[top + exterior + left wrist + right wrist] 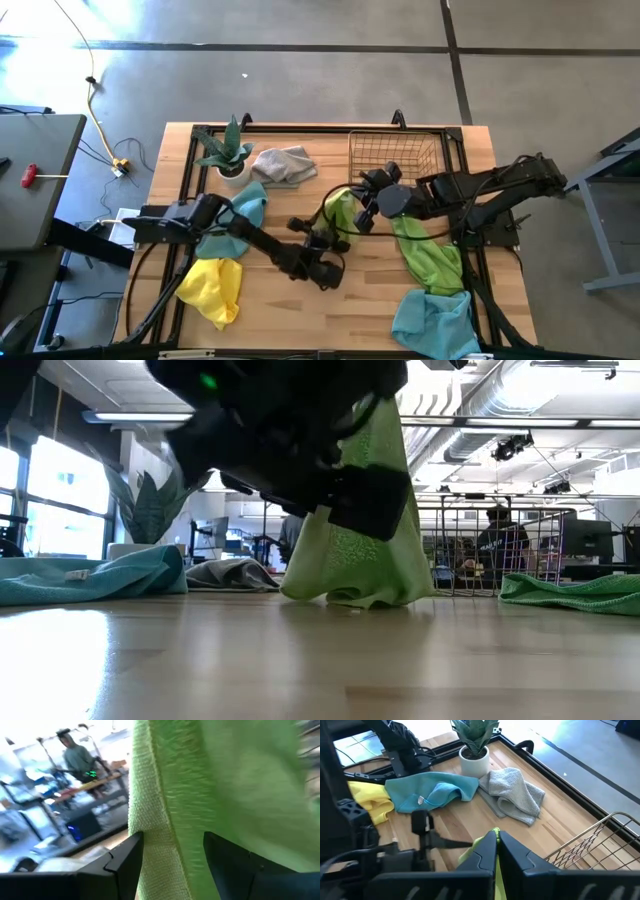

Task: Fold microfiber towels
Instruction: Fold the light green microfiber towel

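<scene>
no readable text, no labels, no brands, no numbers

Two dark jointed arms, black cables, angular black pincer fingers (pixel 120 865)

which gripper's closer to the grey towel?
Left. The right gripper, shut on a lime green towel, is held high up, to the right of the grey towel; the left gripper is lower and nearer to it.

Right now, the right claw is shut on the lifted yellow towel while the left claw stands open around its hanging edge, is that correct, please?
Not quite: the lifted towel is lime green, not yellow, as the low view shows. The yellow towel lies flat near the left arm's base. The rest holds: the right claw is shut on the green towel, and the left claw stands open around its hanging edge.
</scene>
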Tool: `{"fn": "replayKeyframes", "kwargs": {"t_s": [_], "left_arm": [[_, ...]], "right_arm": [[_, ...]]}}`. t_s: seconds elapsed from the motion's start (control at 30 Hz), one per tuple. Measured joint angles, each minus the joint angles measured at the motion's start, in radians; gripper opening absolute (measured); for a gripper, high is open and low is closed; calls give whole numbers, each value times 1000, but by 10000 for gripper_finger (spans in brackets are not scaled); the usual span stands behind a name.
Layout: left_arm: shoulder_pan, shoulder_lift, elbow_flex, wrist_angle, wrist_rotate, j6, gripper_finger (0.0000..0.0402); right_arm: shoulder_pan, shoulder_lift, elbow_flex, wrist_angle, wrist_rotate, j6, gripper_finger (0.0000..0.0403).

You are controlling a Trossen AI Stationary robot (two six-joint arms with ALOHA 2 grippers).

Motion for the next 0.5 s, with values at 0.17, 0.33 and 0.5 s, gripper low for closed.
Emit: {"fn": "replayKeyframes", "kwargs": {"t_s": [0.17, 0.33, 0.5], "left_arm": [[-4, 0, 0, -2, 5, 120, 197], [-18, 0, 0, -94, 48, 133, 178], [5, 0, 0, -312, 114, -103, 144]], "right_arm": [[0, 0, 0, -29, 0, 0, 0], [-5, 0, 0, -46, -2, -24, 0], [-3, 0, 0, -47, -9, -26, 0]]}}
